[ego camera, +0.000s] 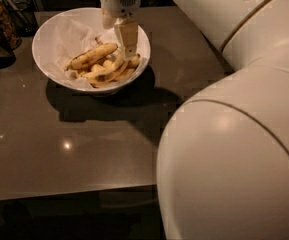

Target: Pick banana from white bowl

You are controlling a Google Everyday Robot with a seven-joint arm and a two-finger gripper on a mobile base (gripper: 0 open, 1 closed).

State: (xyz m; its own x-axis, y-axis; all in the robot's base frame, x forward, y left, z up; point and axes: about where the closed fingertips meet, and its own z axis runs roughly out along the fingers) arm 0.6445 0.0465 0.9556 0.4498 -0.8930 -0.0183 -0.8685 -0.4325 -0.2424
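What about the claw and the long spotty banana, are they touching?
Cannot tell. The camera view shows the gripper inside the white bowl by the right end of the banana, but neither contact nor gap shows plainly.

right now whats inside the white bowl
Crinkled white paper, the blotchy banana atop shorter bananas, and the gripper reaching in at its right. The white bowl's bottom is hidden beneath them.

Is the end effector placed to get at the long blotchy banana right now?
Probably yes. The end effector hangs inside the white bowl at its right side, beside the right end of the banana, which lies uncovered on top of the shorter bananas.
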